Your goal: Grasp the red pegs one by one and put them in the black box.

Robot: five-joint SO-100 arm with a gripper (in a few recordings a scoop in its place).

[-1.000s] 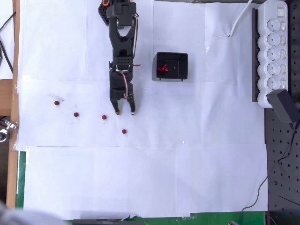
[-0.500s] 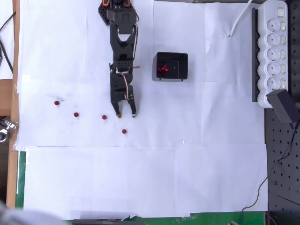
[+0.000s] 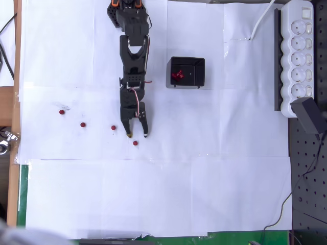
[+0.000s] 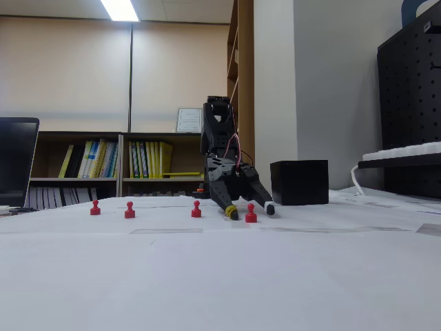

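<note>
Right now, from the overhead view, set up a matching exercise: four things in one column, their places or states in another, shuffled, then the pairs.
Things:
1. gripper
2. black box
3. power strip
4. leftmost peg

Places or states:
A. along the picture's right edge
B. open, just above a peg
C. holds red pegs already
D. alone near the paper's left side

Pairs: 1-B, 2-C, 3-A, 4-D

Four red pegs (image 3: 113, 127) stand upright on the white table (image 3: 204, 194), in a loose line nearer its left edge in the overhead view. The black box (image 3: 187, 72), toward the far edge, holds more red pegs.
</note>
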